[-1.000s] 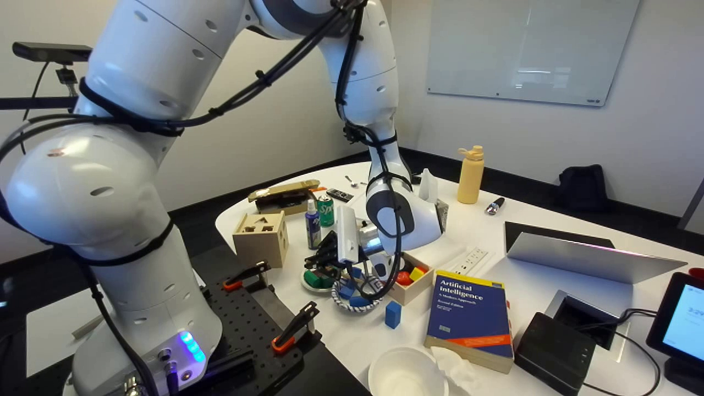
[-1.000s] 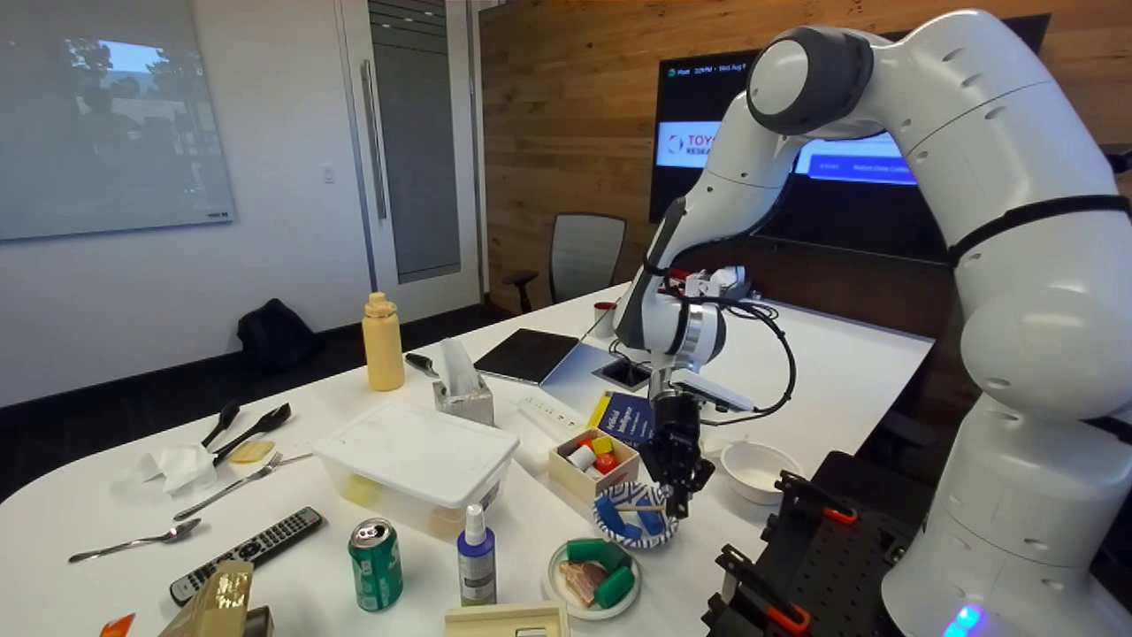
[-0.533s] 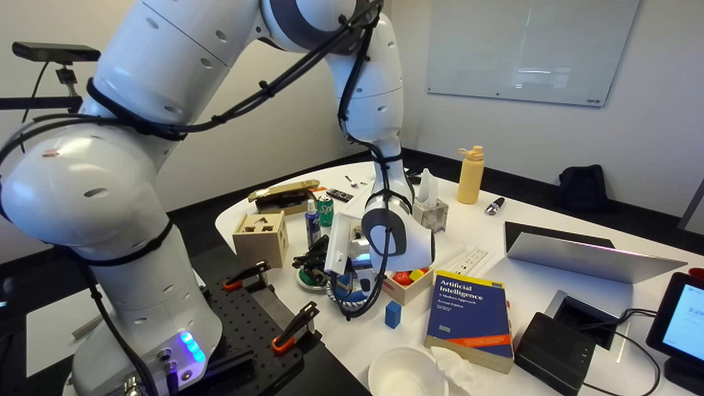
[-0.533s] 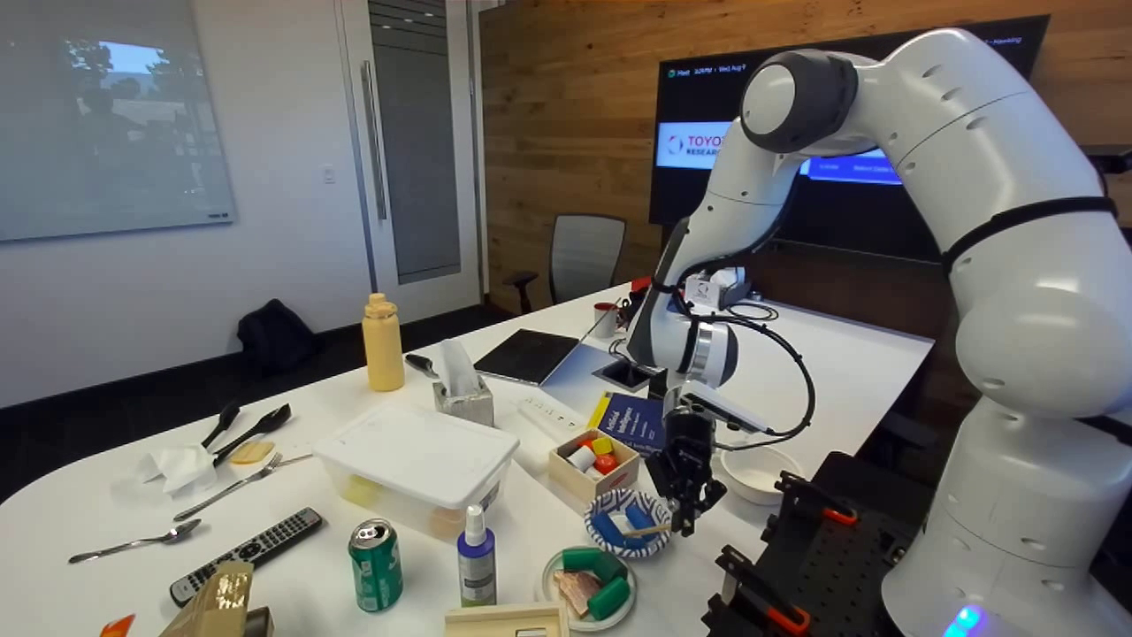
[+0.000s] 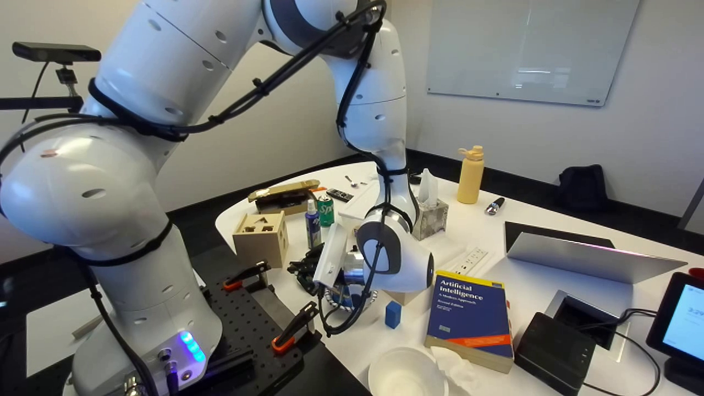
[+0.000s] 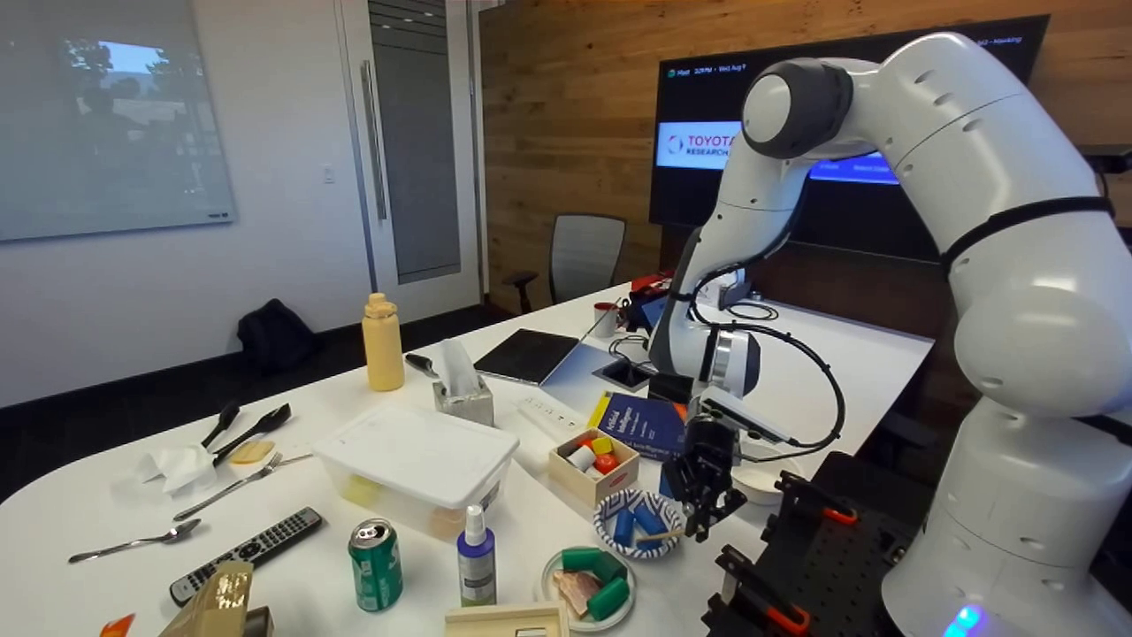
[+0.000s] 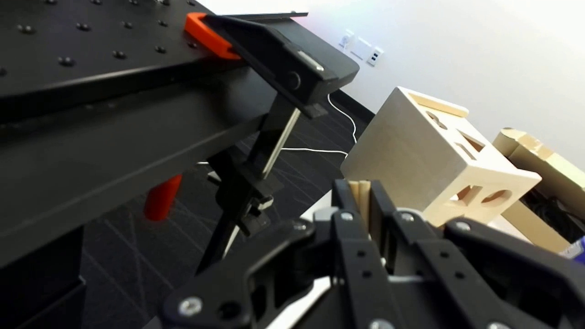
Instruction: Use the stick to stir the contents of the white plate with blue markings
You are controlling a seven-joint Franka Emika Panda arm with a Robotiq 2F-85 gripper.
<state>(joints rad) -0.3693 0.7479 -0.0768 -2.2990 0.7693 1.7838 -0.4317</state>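
"Wood in the gripper [image 7: 360, 187] yet?"

"Yes, it's clenched on the stick [image 6: 660, 535]; the wrist view shows pale wood squeezed between its fingers [image 7: 340, 196]. So the picking-up is done."

"And the free end?"

"Within the bowl [image 6: 638, 497], it seems, the white one with blue markings. In an exterior view the stick crosses the rim on the gripper's side and ends by the blue blocks [image 6: 623, 528]. Whether it touches one, I can't tell."

"Is the stirring finished?"

"Can't settle that from here. The blocks lie at loose angles, which would suit a stir half done but proves nothing. I'd put us mid-task."

"What's left?"

"A round or more through the blocks, I'd judge. Nothing is asked about setting the stick down."

"And the lone block [image 5: 392, 315] on the table [image 5: 467, 225]?"

"Blue, upright, near the bowl but outside it. Whether it counts as contents, I can't say."

"The green blocks [image 6: 608, 599]?"

"On a separate plate [image 6: 579, 623] near the bowl, so I'd leave them out of the job."
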